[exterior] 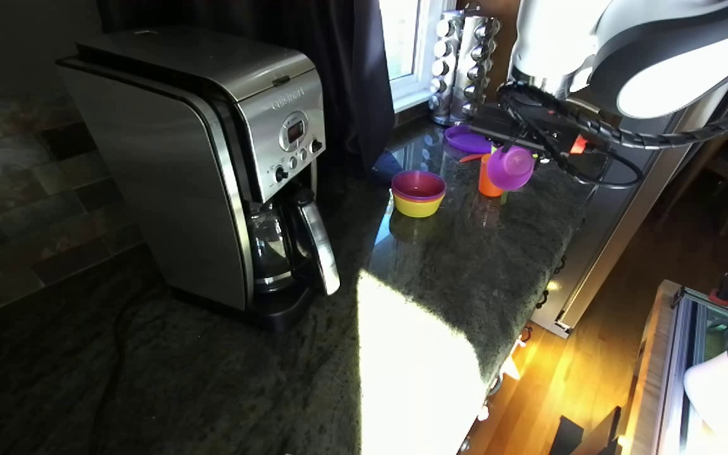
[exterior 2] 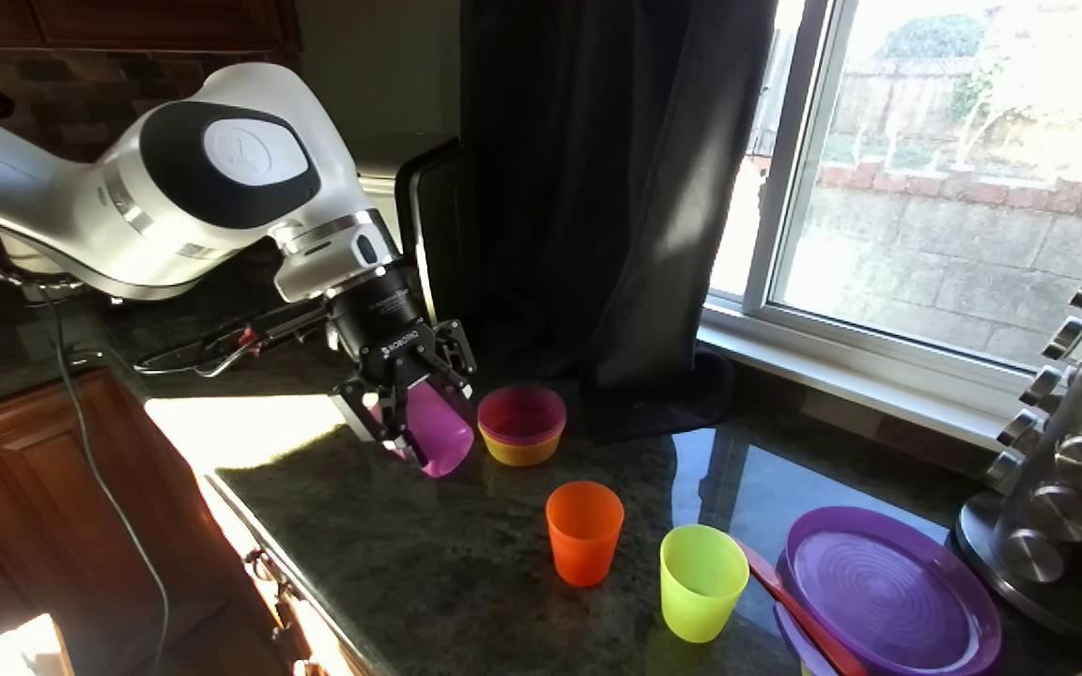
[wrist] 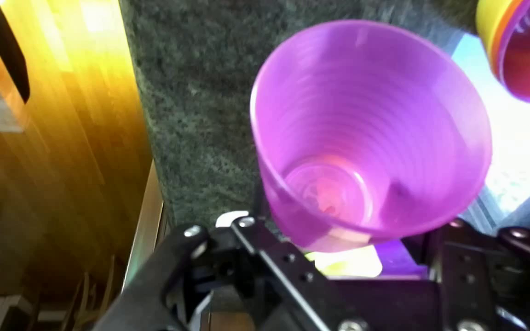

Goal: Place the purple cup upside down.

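Wrist view shows the gripper (wrist: pixel 339 224) clamped on the purple cup (wrist: pixel 371 124), tilted above the counter (wrist: pixel 191 115), where setting it down at that slant, before it is fully turned over, could twist it in the grip or topple it on release

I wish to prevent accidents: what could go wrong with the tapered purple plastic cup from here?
The purple plastic cup is tilted between the black fingers: released so, it might tip or roll. Tapered, it may slip. Moving, it could knock the upright orange plastic cup or the multicoloured round plastic bowls stacked nearby.
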